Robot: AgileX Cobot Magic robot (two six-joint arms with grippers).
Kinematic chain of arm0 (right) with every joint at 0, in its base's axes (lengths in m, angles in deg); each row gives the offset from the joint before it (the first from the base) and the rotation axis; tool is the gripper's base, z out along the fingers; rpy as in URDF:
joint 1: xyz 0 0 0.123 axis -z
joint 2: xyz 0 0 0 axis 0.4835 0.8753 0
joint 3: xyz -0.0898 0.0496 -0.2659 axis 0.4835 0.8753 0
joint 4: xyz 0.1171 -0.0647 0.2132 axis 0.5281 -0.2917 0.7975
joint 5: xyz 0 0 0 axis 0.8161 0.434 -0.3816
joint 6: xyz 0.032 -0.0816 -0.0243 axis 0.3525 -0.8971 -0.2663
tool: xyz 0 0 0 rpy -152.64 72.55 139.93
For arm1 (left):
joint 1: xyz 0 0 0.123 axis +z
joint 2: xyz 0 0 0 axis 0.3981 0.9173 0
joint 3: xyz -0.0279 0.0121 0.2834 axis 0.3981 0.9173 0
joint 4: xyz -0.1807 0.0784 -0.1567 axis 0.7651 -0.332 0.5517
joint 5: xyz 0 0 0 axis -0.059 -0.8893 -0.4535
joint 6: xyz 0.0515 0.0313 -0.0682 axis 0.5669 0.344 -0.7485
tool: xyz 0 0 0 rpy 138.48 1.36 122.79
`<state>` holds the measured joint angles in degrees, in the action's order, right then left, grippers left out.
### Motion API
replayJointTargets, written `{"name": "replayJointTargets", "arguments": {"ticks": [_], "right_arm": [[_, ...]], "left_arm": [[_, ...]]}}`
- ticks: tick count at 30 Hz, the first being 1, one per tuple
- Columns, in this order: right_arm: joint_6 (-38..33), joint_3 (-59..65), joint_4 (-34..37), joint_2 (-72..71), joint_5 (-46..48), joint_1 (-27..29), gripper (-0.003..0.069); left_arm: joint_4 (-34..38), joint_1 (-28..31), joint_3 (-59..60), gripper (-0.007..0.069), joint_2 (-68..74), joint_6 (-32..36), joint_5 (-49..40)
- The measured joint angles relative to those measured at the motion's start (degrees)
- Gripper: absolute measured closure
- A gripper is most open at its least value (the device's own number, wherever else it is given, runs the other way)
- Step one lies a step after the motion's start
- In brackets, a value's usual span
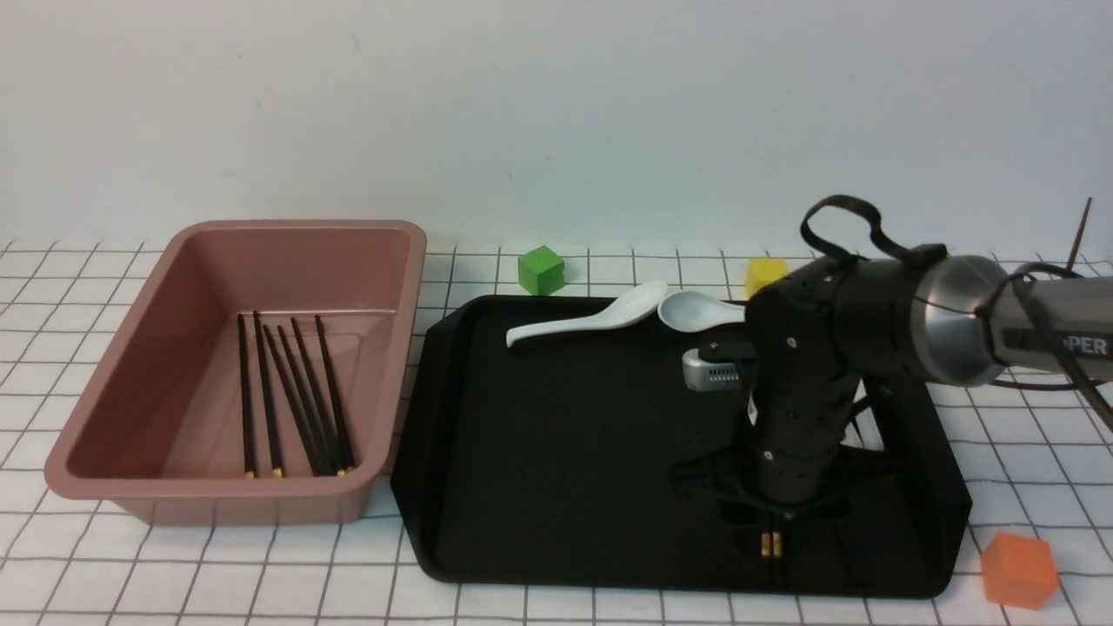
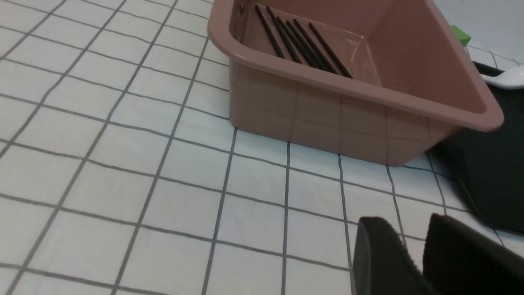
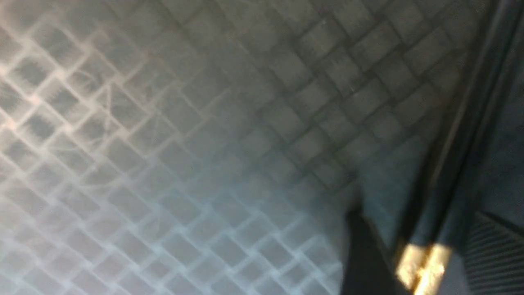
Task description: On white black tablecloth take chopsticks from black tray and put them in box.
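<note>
The black tray (image 1: 565, 435) lies on the grid tablecloth (image 1: 261, 574). My right gripper (image 1: 769, 532) points down onto the tray near its front edge. In the right wrist view my right gripper (image 3: 425, 262) is closing on the gold-tipped ends of two chopsticks (image 3: 450, 164), which lie side by side; their gold tips (image 1: 770, 546) show under the gripper. The pink box (image 1: 296, 228) stands left of the tray with several chopsticks (image 1: 296, 400) on its floor. My left gripper (image 2: 409, 223) is part open and empty, low over the cloth near the box (image 2: 327, 119). It is out of the front view.
Two white spoons (image 1: 591, 322) (image 1: 696, 309) lie at the tray's back edge. A green cube (image 1: 541, 269) and a yellow cube (image 1: 765, 274) sit behind the tray. An orange cube (image 1: 1019, 569) sits at its front right corner. A wall runs along the back.
</note>
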<state>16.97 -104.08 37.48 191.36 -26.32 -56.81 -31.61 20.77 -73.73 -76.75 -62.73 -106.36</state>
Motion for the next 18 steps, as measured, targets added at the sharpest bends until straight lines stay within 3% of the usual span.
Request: {"name": "replayJointTargets", "arguments": {"ticks": [6,14,18], "right_arm": [[-0.15,-0.49,1.37,0.41,-0.07,0.0,0.0517],[-1.75,0.02,3.71,-5.73,2.6,0.0,0.0515],[-6.25,-1.6,10.52,-12.93,1.53,-0.55,0.0515]], "left_arm": [[0.0,0.0,0.0,0.0431,0.0,0.0,0.0],[0.0,0.0,0.0,0.0421,0.0,0.0,0.0],[0.0,0.0,0.0,0.0416,0.0,0.0,0.0]]}}
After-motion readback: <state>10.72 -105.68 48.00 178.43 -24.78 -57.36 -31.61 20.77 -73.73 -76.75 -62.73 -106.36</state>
